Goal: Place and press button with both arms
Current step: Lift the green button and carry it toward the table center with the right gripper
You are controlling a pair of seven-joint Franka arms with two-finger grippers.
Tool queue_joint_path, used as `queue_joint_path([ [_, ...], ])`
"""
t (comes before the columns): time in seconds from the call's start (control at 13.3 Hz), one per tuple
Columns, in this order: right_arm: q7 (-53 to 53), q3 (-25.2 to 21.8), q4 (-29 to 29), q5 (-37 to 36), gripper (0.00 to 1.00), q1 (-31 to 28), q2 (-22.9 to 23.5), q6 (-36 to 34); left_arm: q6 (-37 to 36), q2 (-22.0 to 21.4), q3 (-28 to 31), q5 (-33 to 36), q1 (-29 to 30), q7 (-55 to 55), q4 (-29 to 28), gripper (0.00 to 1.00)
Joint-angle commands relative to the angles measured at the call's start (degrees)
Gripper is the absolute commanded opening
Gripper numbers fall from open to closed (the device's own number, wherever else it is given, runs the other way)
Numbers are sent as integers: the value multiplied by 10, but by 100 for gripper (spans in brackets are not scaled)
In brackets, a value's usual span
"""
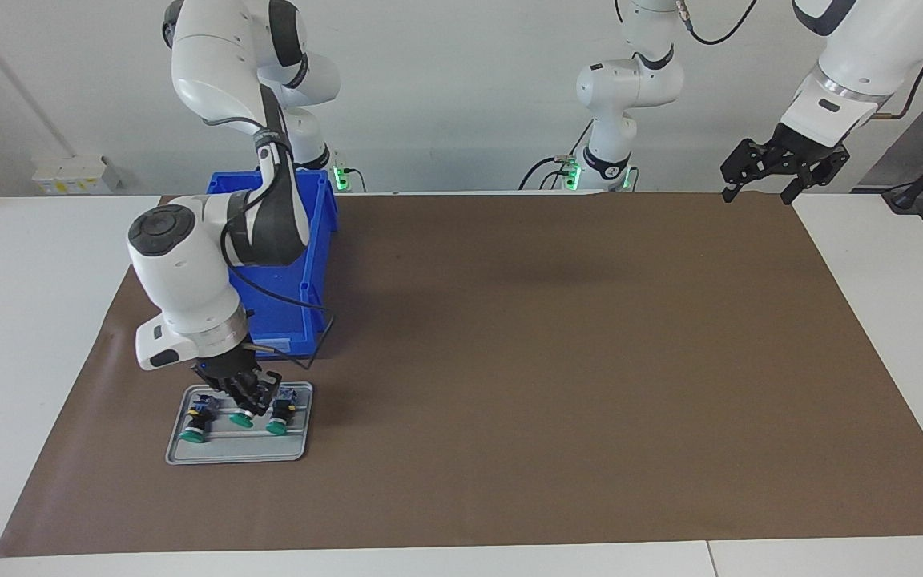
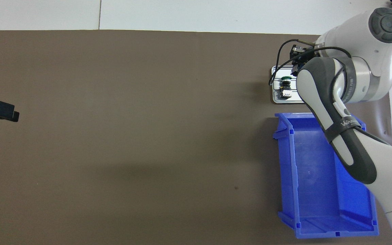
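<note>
Right gripper (image 1: 247, 398) is rising above the tray (image 1: 189, 457), fingers pressed together on the middle button (image 1: 240, 417) of three that lay there side by side, green caps pointing away from the robots; from overhead the arm hides most of the tray, so the grip itself seems firm but is only partly seen. Just nearer the robots than the tray stands a blue bin (image 2: 318, 204). Left gripper (image 1: 782, 170) waits with fingers spread, raised over its own end of the brown mat (image 1: 550, 361).
</note>
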Motion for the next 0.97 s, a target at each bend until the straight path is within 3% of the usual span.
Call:
queue_joint_path([
  [0.0,188,-4,12,-13,0,49,-7,-15,2,-15,-3,8,4,-1,-16,100],
  [0.52,676,0,-8,-78,0,203,-17,-15,2,-15,-3,8,4,-1,-16,100],
  [0.9,894,2,-22,-122,0,293,-2,-44,2,-15,-3,8,4,-1,-16,100],
])
